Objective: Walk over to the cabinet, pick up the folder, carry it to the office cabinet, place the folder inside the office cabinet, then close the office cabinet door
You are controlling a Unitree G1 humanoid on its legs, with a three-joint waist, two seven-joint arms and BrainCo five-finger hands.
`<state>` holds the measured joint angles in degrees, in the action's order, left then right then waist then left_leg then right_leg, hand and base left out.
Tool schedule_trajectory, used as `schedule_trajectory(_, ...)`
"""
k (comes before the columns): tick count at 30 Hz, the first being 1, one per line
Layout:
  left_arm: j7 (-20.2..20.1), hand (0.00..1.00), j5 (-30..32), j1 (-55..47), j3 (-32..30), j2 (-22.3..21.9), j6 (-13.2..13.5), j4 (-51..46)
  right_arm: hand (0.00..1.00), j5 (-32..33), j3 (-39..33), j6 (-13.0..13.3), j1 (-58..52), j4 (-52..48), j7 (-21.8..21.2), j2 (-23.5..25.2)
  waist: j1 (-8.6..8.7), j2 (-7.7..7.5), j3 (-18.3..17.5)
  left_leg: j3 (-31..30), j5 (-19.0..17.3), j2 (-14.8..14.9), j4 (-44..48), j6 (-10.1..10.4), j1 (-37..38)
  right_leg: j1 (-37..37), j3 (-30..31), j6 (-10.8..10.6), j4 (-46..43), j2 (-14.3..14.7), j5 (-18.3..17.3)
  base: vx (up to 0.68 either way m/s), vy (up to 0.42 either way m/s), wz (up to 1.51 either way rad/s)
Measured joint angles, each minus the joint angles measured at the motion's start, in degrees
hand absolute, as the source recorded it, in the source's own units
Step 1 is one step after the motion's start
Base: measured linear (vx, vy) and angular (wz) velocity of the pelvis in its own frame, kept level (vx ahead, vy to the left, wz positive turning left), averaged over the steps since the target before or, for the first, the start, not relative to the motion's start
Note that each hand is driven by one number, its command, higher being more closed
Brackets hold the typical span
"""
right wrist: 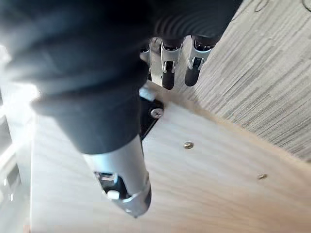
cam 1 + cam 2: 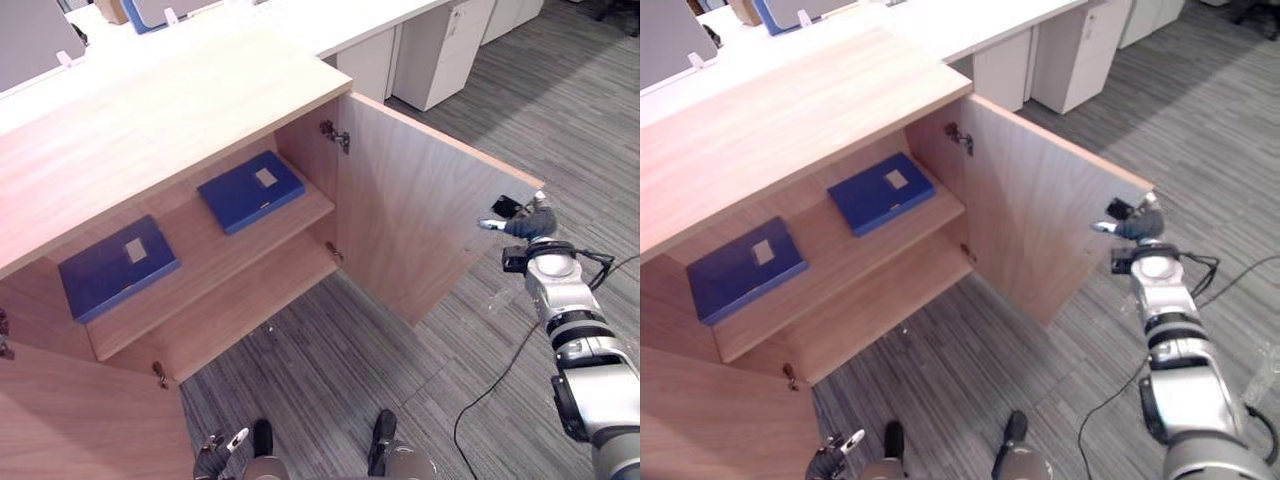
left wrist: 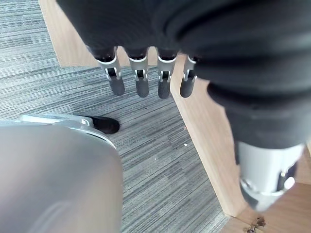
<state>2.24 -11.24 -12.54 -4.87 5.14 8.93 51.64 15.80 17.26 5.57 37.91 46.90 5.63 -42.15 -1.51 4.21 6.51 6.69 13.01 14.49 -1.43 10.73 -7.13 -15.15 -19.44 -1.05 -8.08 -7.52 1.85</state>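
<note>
The wooden office cabinet (image 2: 150, 130) stands open. Two blue folders lie flat on its upper shelf (image 2: 200, 262), one at the right (image 2: 250, 190) and one at the left (image 2: 118, 266). The lower shelf (image 2: 250, 300) is bare. The right door (image 2: 420, 210) is swung wide open. My right hand (image 2: 525, 222) is at that door's outer edge, fingers (image 1: 167, 77) straight over the edge beside a small black fitting (image 1: 148, 114), thumb (image 1: 121, 194) along the door's face (image 1: 218, 184). My left hand (image 2: 222, 447) hangs low by the left door (image 2: 80, 420), fingers (image 3: 141, 82) straight and holding nothing.
White desks and a white drawer unit (image 2: 440, 50) stand behind the cabinet at the upper right. Grey carpet (image 2: 330, 350) spreads in front of the cabinet and out to the right. The left door reaches toward me at the lower left.
</note>
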Motion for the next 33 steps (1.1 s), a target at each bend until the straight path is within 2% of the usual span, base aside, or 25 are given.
schedule_trajectory(1, -0.10, 0.00, 0.30, -0.11, -0.25, -0.57, -0.18, 1.36, 0.00, -1.35, 4.91, -0.08, -1.90, -5.75, -1.26, -3.05, 0.22, 1.16, -0.62, 0.46, -0.19, 1.35, 0.68, -0.48, -1.33, 0.15, 0.36, -0.65, 1.20, 1.60, 0.48, -0.07, -0.084, -0.48)
schedule_trajectory(2, -0.49, 0.00, 0.82, -1.02, -0.60, -0.92, -0.23, 1.23, 0.00, -2.16, 10.76, -0.14, -2.24, -12.31, -4.64, -6.91, -0.31, 2.81, -0.79, 0.19, -6.67, 3.45, 0.85, -3.73, -1.07, -4.40, 2.67, 1.61, -13.34, 3.48, -4.23, -0.04, -0.099, -0.47)
schedule_trajectory(3, -0.67, 0.00, 1.10, -1.39, -0.89, -0.15, -0.25, 1.20, 0.00, -2.93, 12.93, 0.04, -3.41, -15.87, -5.25, -7.95, 0.28, 1.11, -0.67, 0.46, -7.32, 2.62, 0.49, -0.19, -0.65, -4.17, 3.97, 1.53, -16.04, 3.12, -8.56, -0.04, -0.210, -0.35)
schedule_trajectory(4, -0.92, 0.00, 1.65, -1.27, -1.65, -0.04, -1.20, 3.23, 0.00, -3.71, 16.94, 0.94, -5.08, -23.01, -7.10, -10.05, 1.05, 0.76, -0.93, -0.20, -8.59, 2.79, -0.38, -1.92, -0.30, -3.62, 3.82, 1.30, -14.69, 3.52, -11.08, -0.03, -0.174, -0.15)
schedule_trajectory(5, -1.53, 0.00, 2.67, -1.62, -1.67, 0.18, -1.47, 4.20, 0.00, -3.63, 21.90, 1.14, -5.38, -29.61, -9.49, -11.26, 1.15, -0.14, -1.49, -0.13, -12.25, 2.74, -0.99, -6.88, 0.14, -2.60, 3.95, 1.25, -11.27, 4.70, -10.51, -0.03, -0.191, -0.16)
schedule_trajectory(6, -1.94, 0.00, 3.14, -1.55, -2.18, 0.69, -1.62, 4.23, 0.00, -3.61, 24.40, 1.38, -5.02, -33.01, -10.96, -11.80, 1.05, -0.84, -1.73, -0.38, -12.87, 1.84, 1.20, -8.28, -0.47, -2.36, 4.00, 2.04, -10.33, 4.08, -9.66, 0.00, -0.115, -0.23)
schedule_trajectory(7, -2.46, 0.00, 4.10, -1.11, -2.31, 1.39, -1.77, 4.75, 0.00, -3.51, 28.00, 1.69, -4.42, -36.88, -13.66, -12.23, 0.50, -2.33, -1.73, -1.07, -11.56, 0.12, 6.29, -7.35, -1.37, -1.96, 3.90, 3.28, -9.82, 2.97, -7.48, 0.03, -0.140, -0.08)
schedule_trajectory(8, -3.03, 0.00, 5.36, -0.97, -2.33, 0.94, -1.83, 5.05, 0.00, -3.22, 31.63, 1.81, -3.80, -40.83, -17.41, -10.64, -0.57, -2.09, -2.71, -0.66, -10.02, -1.41, 10.73, -7.21, -2.06, -0.33, 3.39, 3.75, -8.59, 3.33, -7.14, 0.04, -0.135, 0.15)
schedule_trajectory(9, -3.28, 0.00, 5.89, -0.68, -2.38, 0.82, -1.76, 4.94, 0.00, -3.12, 31.86, 1.87, -4.01, -42.16, -19.00, -10.13, -0.82, -1.96, -2.83, -0.60, -8.85, -1.37, 10.32, -6.75, -1.91, 0.71, 2.30, 3.77, -8.01, 3.28, -7.21, 0.11, -0.165, 0.54)
schedule_trajectory(10, -3.72, 0.00, 6.47, -0.62, -2.45, 1.14, -1.66, 4.66, 0.00, -3.18, 36.50, 2.01, -3.97, -46.04, -26.09, -11.15, -1.15, -2.60, -3.29, -2.22, -5.71, -1.90, 7.32, -6.52, -0.83, 1.75, 0.94, 3.66, -6.33, 3.00, -7.31, 0.09, -0.100, 0.65)
schedule_trajectory(11, -3.90, 0.00, 6.55, -0.62, -2.82, 1.26, -1.56, 4.58, 0.00, -3.16, 39.15, 2.07, -4.34, -47.97, -28.85, -11.41, -1.45, -3.15, -3.51, -2.99, -4.78, -2.18, 6.47, -6.54, -0.78, 2.33, 0.49, 3.66, -5.46, 2.96, -7.30, 0.16, -0.138, 0.64)
schedule_trajectory(12, -3.95, 0.00, 6.74, -0.46, -4.25, 1.31, -1.65, 4.80, 0.00, -2.74, 43.23, 2.17, -6.93, -50.82, -32.88, -10.45, -2.07, -4.04, -3.57, -3.66, -4.64, -2.68, 6.72, -6.49, -0.83, 3.09, -0.41, 3.72, -4.46, 2.74, -7.24, 0.17, -0.081, 0.48)
schedule_trajectory(13, -3.95, 0.00, 6.82, -0.71, -5.67, 1.12, -1.72, 4.99, 0.00, -2.06, 45.40, 2.28, -9.94, -51.95, -34.97, -8.80, -2.04, -4.55, -3.31, -3.66, -4.57, -2.78, 6.54, -6.49, -0.78, 3.77, -1.31, 3.77, -4.12, 2.67, -7.22, 0.20, -0.081, 0.38)
schedule_trajectory(15, -3.91, 0.00, 7.05, -1.11, -6.92, 1.04, -1.82, 5.15, 0.00, -1.13, 45.54, 2.27, -11.71, -51.88, -35.95, -6.52, -1.98, -5.27, -3.45, -3.56, -4.12, -2.85, 6.00, -5.92, -0.48, 4.49, -1.93, 3.99, -3.62, 2.62, -6.02, 0.14, -0.002, 0.18)
schedule_trajectory(18, -3.84, 0.00, 7.53, -0.83, -7.38, 1.21, -1.81, 5.06, 0.00, -0.47, 42.24, 2.28, -11.47, -51.61, -35.04, -4.92, -2.09, -5.85, -3.92, -3.58, -3.90, -2.69, 5.68, -5.58, 0.55, 6.63, -2.32, 5.72, -1.73, 2.99, -4.28, 0.14, 0.013, 0.10)
schedule_trajectory(22, -3.73, 0.00, 7.66, -0.85, -7.86, 1.61, -1.79, 4.92, 0.00, -0.05, 41.35, 2.45, -11.56, -49.80, -34.18, 0.20, -2.94, -7.09, -5.21, -3.73, -3.45, -2.54, 5.74, -4.94, 1.24, 8.67, -3.01, 5.68, -0.03, 3.42, -4.29, 0.05, 0.018, 0.11)
schedule_trajectory(24, -3.69, 0.00, 7.78, -0.86, -7.86, 1.61, -1.80, 4.94, 0.00, -0.12, 41.37, 2.47, -12.58, -47.00, -34.14, 2.10, -3.02, -7.12, -5.18, -4.03, -2.90, -2.54, 5.66, -4.51, 1.20, 9.75, -4.19, 5.54, 0.72, 3.46, -4.37, -0.01, 0.007, 0.32)
schedule_trajectory(27, -3.62, 0.00, 7.97, -0.82, -7.85, 1.61, -1.80, 4.80, 0.00, -1.53, 40.92, 2.51, -16.74, -42.18, -33.93, 3.77, -3.73, -7.21, -5.16, -3.09, -1.95, -2.78, 5.43, -4.54, 1.19, 11.63, -6.98, 4.14, 1.73, 3.18, -5.30, -0.05, 0.020, 0.47)
schedule_trajectory(28, -3.61, 0.00, 7.98, -0.72, -7.85, 1.63, -1.81, 4.73, 0.00, -3.10, 39.21, 2.52, -19.97, -38.40, -33.25, 5.39, -3.98, -7.37, -4.92, -0.86, -1.74, -3.00, 5.52, -4.94, 1.04, 12.64, -8.82, 3.69, 2.14, 2.88, -5.58, -0.07, 0.061, 0.80)
schedule_trajectory(30, -3.53, 0.00, 7.97, -0.47, -7.77, 1.63, -2.01, 4.76, 0.00, -7.99, 35.40, 2.43, -24.91, -30.96, -31.42, 9.13, -3.98, -7.45, -4.51, 6.48, -3.96, -3.13, 8.46, -7.34, -0.49, 14.04, -12.32, 3.49, 2.37, 2.05, -5.66, -0.04, 0.090, 0.94)
schedule_trajectory(32, -2.72, 0.00, 7.95, 0.09, -7.23, 1.72, -2.40, 5.09, 0.00, -16.00, 29.21, 1.93, -29.50, -19.01, -27.61, 15.78, -3.86, -7.38, -4.41, 18.96, -8.34, -3.25, 11.76, -9.80, -1.46, 15.38, -17.23, 2.91, 2.71, 0.82, -5.61, 0.02, 0.176, 1.13)
schedule_trajectory(33, -2.42, 0.00, 7.97, 0.27, -6.89, 1.74, -2.42, 5.13, 0.00, -18.88, 26.65, 1.67, -30.30, -14.33, -26.05, 18.48, -3.63, -7.03, -4.35, 22.59, -9.51, -3.35, 11.65, -10.21, -1.42, 16.03, -19.31, 2.35, 2.74, 0.46, -5.43, 0.08, 0.195, 1.02)
